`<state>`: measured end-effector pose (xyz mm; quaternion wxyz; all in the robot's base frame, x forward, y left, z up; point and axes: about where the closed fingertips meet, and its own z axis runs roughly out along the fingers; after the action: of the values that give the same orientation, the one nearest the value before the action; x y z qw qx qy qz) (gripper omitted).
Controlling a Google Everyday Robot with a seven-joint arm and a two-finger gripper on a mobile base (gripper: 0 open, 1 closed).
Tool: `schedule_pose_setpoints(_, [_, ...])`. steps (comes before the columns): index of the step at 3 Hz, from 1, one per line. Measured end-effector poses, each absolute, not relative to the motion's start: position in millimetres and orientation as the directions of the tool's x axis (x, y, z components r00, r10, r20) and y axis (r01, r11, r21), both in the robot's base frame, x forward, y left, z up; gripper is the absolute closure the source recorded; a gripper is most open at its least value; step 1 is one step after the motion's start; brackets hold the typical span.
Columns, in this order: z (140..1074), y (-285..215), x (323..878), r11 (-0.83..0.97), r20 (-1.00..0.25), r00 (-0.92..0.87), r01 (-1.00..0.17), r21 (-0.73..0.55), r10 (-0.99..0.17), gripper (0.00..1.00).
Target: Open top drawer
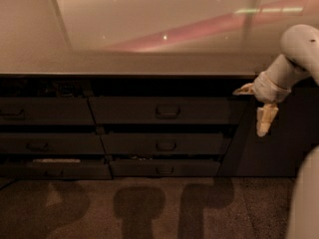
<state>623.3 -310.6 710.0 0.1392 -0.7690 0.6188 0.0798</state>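
The top drawer (159, 110) is a wide, dark flat front just under the counter edge, with one centred loop handle (168, 111). Its front sits about level with the neighbouring fronts. My gripper (254, 105) hangs at the right, beyond the drawer's right end and roughly level with it. It is open: one pale finger (243, 89) points left and the other finger (264, 119) points down. Nothing is between them, and the gripper is well to the right of the handle.
Two more wide drawers (164, 144) lie below the top one, and narrower dark drawers (45, 111) stand to the left. A glossy countertop (149, 59) overhangs them. A dark cabinet panel (279, 143) is behind the gripper, with carpet (149, 208) below. My white arm (304, 44) fills the right edge.
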Motion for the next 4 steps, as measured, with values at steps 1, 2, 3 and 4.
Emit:
schedule_pose_setpoints(1, [745, -330, 598, -0.244, -0.219, 0.308, -0.93, -0.276, -0.926, 0.0])
schedule_pose_setpoints(2, [736, -319, 561, -0.287, -0.174, 0.397, -0.847, -0.447, -0.901, 0.0])
schedule_pose_setpoints(3, [736, -319, 561, -0.287, -0.174, 0.397, -0.847, -0.447, -0.901, 0.0])
schedule_pose_setpoints(4, [730, -336, 583, -0.222, -0.193, 0.321, -0.886, -0.407, -0.927, 0.0])
